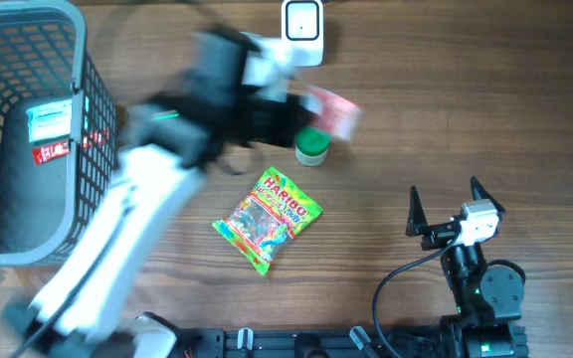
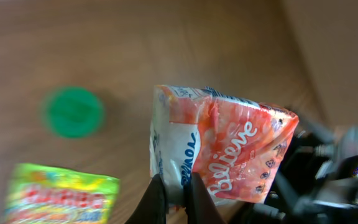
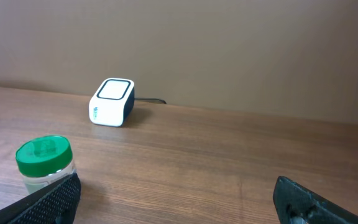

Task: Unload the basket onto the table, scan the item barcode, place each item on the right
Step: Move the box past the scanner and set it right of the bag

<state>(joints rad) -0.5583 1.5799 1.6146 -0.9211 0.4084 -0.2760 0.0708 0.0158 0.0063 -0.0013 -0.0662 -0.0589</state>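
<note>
Orange-red and white film, glossy and creased: that is the snack packet [image 2: 229,146] pinched in my left gripper [image 2: 174,190], the jaws closed together on one thin edge of it. The packet hangs in the air above the wooden table [image 1: 466,89], near the white barcode scanner [image 1: 303,22] at the far side and above the green-lidded jar [image 1: 312,147]. My left arm is blurred in the overhead view, so I cannot say how the packet is tilted toward the scanner window.

I judge the packet light and soft. It will flop and twist from a grip on one edge, and the slick film could slide out of a shallow pinch. The grip on the flat edge seems the right place: it leaves the printed faces clear, and squeezing the puffed middle might crush what is inside. Creases and glare on the film may make the code hard to read. I cannot find the barcode in any view.

My right gripper [image 1: 444,189] rests well apart, raised at the near side of the table, jaws spread wide and empty. A Haribo bag [image 1: 267,219] lies flat on the table, and a grey basket [image 1: 93,129] stands at the left.
</note>
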